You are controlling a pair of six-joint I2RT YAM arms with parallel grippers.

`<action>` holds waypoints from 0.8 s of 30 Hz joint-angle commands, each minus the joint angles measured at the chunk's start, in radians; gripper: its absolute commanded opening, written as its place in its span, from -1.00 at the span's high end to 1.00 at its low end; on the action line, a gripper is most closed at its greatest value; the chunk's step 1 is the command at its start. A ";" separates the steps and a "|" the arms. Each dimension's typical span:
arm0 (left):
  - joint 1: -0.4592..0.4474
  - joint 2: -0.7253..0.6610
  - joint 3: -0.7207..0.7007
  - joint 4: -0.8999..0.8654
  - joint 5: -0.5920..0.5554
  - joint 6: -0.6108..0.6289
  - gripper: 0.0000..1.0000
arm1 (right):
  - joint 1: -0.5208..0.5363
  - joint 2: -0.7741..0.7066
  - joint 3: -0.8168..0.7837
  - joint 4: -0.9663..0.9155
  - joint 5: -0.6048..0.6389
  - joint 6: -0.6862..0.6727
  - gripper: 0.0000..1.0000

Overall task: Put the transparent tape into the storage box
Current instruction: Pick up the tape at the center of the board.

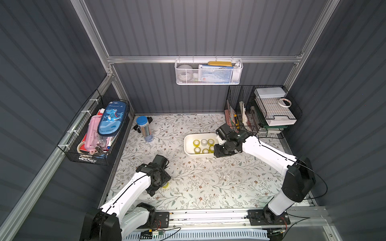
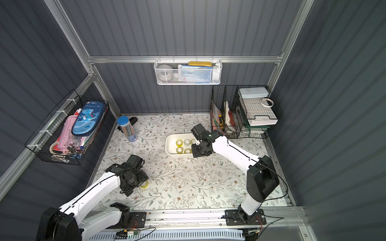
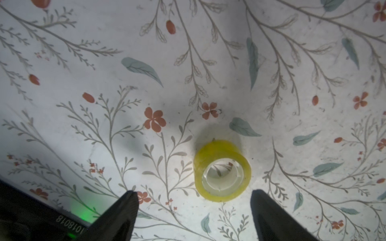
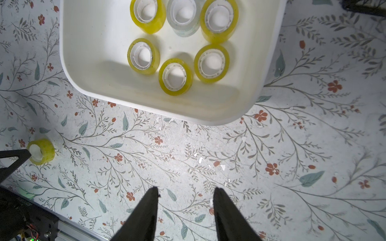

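Left end effector wide, empty; right end effector part-open, empty; pencil case: "Dinosaur"

storage box: white | tape rolls: yellow, pale cores | one roll: colourless | tabletop: leafy, red-flowered print

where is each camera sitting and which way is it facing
Top views: high at the front, looking down on the whole table; both arms show.
Left wrist: on the left arm, facing down at the loose tape roll; the open left gripper shows.
Right wrist: on the right arm, facing down at the storage box; the right gripper shows.
Shared: both wrist views show the loose tape roll.
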 commanded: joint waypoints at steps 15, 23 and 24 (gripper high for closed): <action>0.061 0.043 -0.037 0.079 0.011 -0.013 -0.29 | 0.004 0.002 -0.005 -0.014 0.032 0.011 0.05; 0.061 -0.076 -0.068 0.044 0.011 -0.010 -0.39 | 0.003 0.008 -0.004 -0.014 0.023 0.011 0.05; 0.061 -0.095 -0.067 0.039 0.012 -0.009 -0.40 | 0.004 0.009 -0.002 -0.016 0.019 0.010 0.05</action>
